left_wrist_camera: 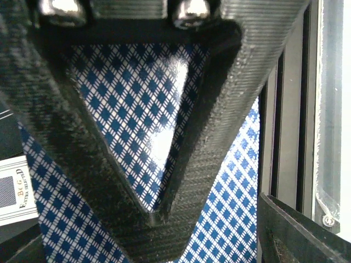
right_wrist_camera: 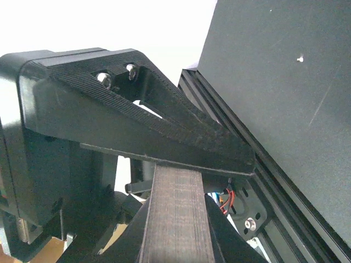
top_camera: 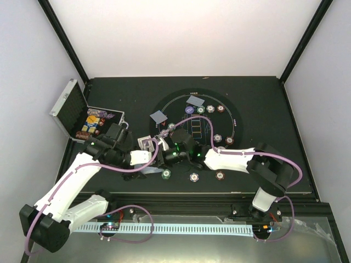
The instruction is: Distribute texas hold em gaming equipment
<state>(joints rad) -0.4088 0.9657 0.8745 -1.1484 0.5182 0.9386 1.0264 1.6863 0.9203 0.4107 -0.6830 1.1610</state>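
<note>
The left jaws clamp a stack of blue diamond-backed playing cards (right_wrist_camera: 175, 219); whether the right jaws grip anything I cannot tell. The cards look light, slick and bendy, so pinch one by its edge.

— What kind of place is this?
— A robotics lab cell: plain white wall panels (top_camera: 181, 33) held in black metal frame posts (top_camera: 64, 41) box in a matt black tabletop (top_camera: 269, 104).
— What else?
— A white slotted cable duct (top_camera: 181, 227) runs along the tabletop's near edge, where two white-and-black robot arms (top_camera: 71, 183) are mounted.
</note>
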